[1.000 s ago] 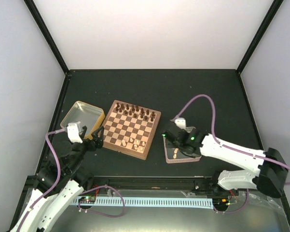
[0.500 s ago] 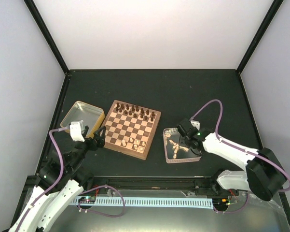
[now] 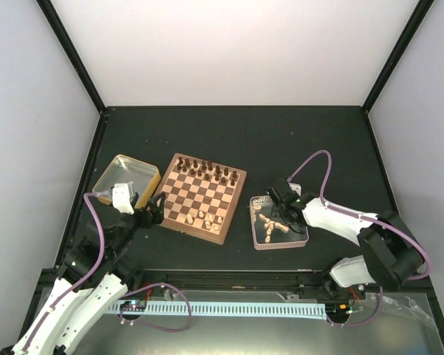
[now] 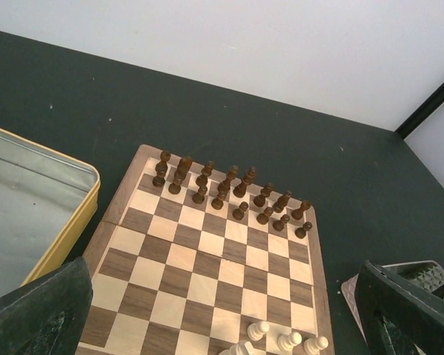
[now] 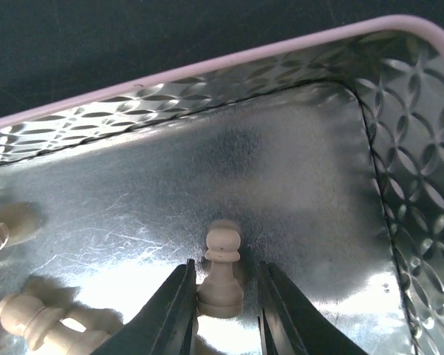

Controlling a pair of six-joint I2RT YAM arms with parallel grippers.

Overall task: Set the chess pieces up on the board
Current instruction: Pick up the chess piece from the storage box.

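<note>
The board [image 3: 192, 200] lies left of centre; it also fills the left wrist view [image 4: 207, 274]. A few pale chess pieces [image 3: 208, 218] stand near its near right corner, also seen low in the left wrist view [image 4: 287, 342]. More pale pieces [image 3: 270, 224] lie in the pink-rimmed metal tray [image 3: 281, 246]. My right gripper [image 3: 275, 198] is down in the tray's far corner, its fingers astride a pale pawn [image 5: 222, 274]. The left finger touches the pawn's base and a small gap shows at the right finger. My left gripper [image 3: 154, 209] is wide open and empty at the board's left edge.
Dark brown chessmen [image 3: 207, 170] stand in two rows along the board's far side, also seen in the left wrist view [image 4: 229, 185]. A yellow-rimmed metal tin [image 3: 125, 177] lies left of the board. The tray's patterned wall [image 5: 414, 185] rises right of the pawn; other pale pieces [image 5: 29, 318] lie at its left.
My right gripper has moved from above the tray's middle to its far corner and come down around a pawn. My left arm has drifted slightly toward the board.
</note>
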